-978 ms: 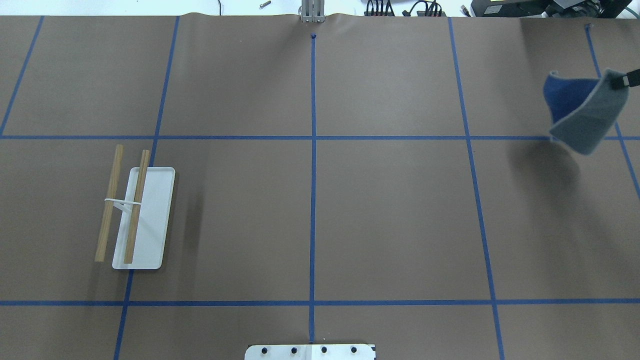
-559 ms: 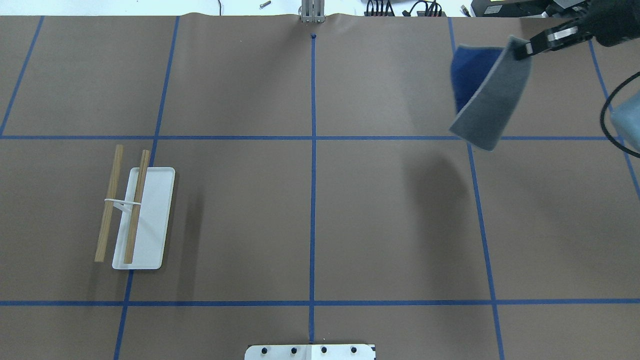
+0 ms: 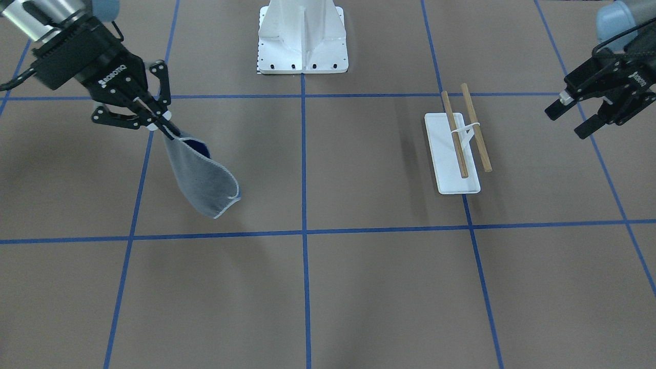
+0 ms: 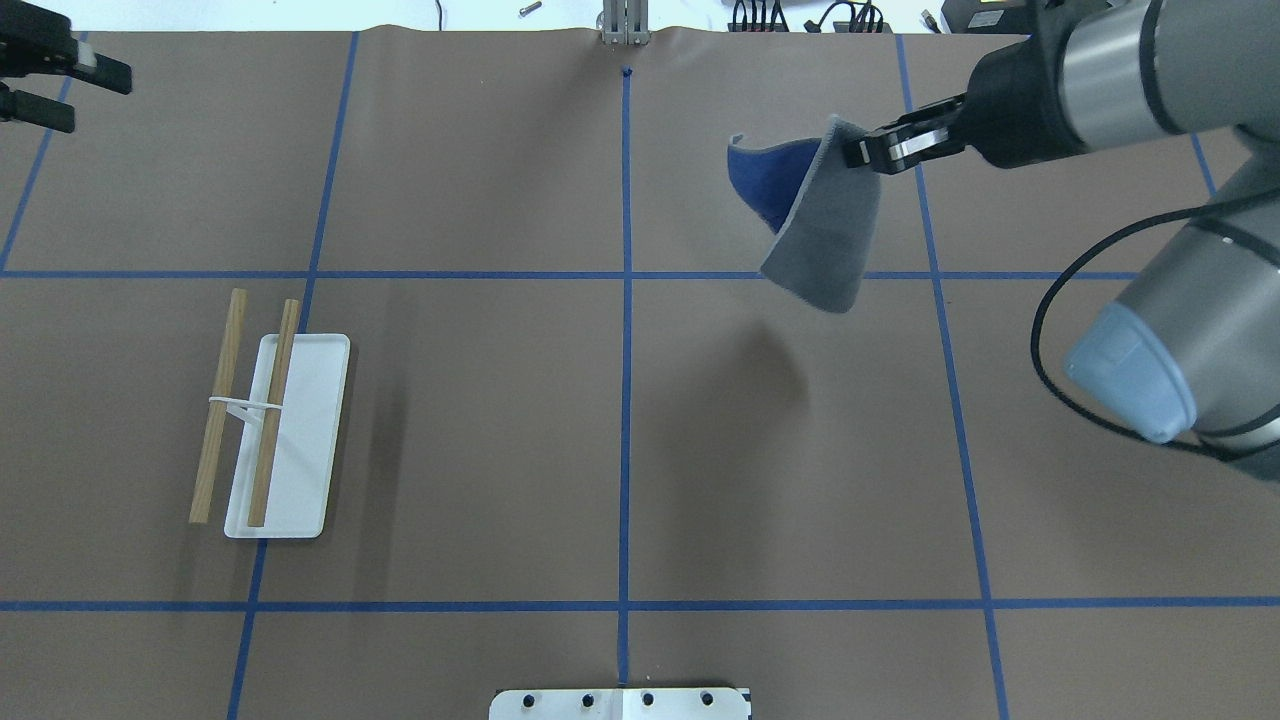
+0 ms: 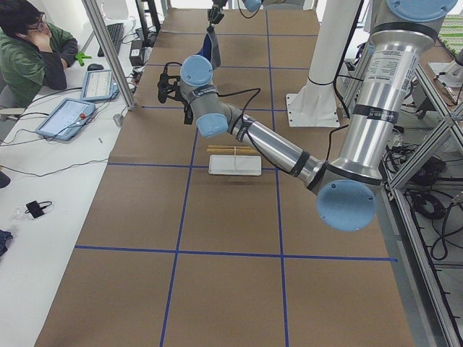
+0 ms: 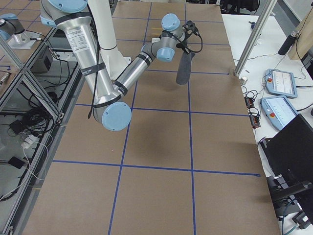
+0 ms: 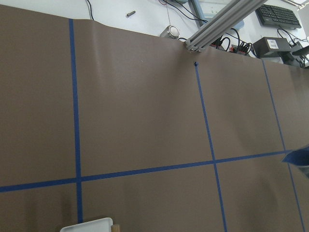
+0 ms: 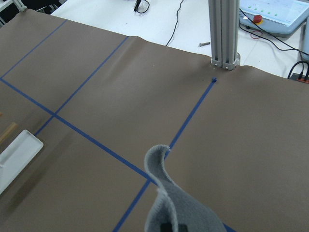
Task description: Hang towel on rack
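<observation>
**Shift partner:** Where is the towel at this moment?

**Operator:** Upper right of the overhead frame. My right gripper is pinching the towel by its top edge, fingers pressed together on the cloth. The towel hangs free above the desk, just right of the central blue tape line. Its grey face is outward and the blue face curls behind.

**Shift partner:** And the rack?

**Operator:** The rack sits at the left of the same frame, a little below the middle, well apart from the towel. It has two wooden rails over a white base, and nothing is draped on it.

**Shift partner:** The other arm?

**Operator:** My left gripper sits in the far upper left corner, fingers spread, holding nothing.

**Shift partner:** So which step is this?

**Operator:** I read it as the carry. The towel is lifted but not yet delivered, so the hanging itself is all still to do.

**Shift partner:** What does the next move call for?

**Operator:** I need to travel left across the centre line and down the frame, with the towel's loose end kept higher than the rails. Then I close my left gripper on the towel to take it over from my right one. Only then do I let the right fingers part. The cloth looks limp and likely to swing, so I would approach slowly.
</observation>
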Action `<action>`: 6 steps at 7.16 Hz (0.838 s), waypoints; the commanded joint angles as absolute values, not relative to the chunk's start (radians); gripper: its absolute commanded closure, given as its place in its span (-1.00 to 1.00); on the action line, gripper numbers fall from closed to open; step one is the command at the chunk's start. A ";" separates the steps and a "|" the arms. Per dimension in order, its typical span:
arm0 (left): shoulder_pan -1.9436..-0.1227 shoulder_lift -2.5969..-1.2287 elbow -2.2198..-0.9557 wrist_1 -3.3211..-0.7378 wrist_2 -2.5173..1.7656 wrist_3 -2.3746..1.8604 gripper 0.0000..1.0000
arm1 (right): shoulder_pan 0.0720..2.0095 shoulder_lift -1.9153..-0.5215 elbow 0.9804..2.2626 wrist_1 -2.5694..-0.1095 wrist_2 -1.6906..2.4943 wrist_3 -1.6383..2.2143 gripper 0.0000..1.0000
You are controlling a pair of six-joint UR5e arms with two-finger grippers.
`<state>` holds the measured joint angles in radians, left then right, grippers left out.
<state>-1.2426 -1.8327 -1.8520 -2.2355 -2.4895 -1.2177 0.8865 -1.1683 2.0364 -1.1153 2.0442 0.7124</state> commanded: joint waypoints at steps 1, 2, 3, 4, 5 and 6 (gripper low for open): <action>-1.041 -1.969 -1.833 -2.237 -2.258 -1.675 -0.96 | 0.735 -1.115 2.060 -1.120 1.820 0.773 1.00; -0.929 -2.030 -1.829 -2.235 -2.126 -1.879 -0.96 | 0.671 -1.091 2.059 -1.121 1.728 0.775 1.00; -0.860 -2.069 -1.821 -2.230 -2.047 -2.025 -0.96 | 0.634 -1.063 2.059 -1.146 1.671 0.775 1.00; -0.826 -2.106 -1.812 -2.230 -2.027 -2.151 -0.96 | 0.594 -1.040 2.060 -1.167 1.614 0.775 1.00; -0.824 -2.112 -1.804 -2.230 -2.026 -2.216 -0.96 | 0.565 -1.023 2.059 -1.170 1.574 0.775 1.00; -0.816 -2.112 -1.807 -2.232 -2.026 -2.223 -0.96 | 0.560 -1.011 2.056 -1.170 1.572 0.775 1.00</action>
<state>-0.8297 -2.1044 -1.8083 -2.2309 -2.0329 -2.1774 0.5786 -1.0291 2.0581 -1.1663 1.5951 0.7745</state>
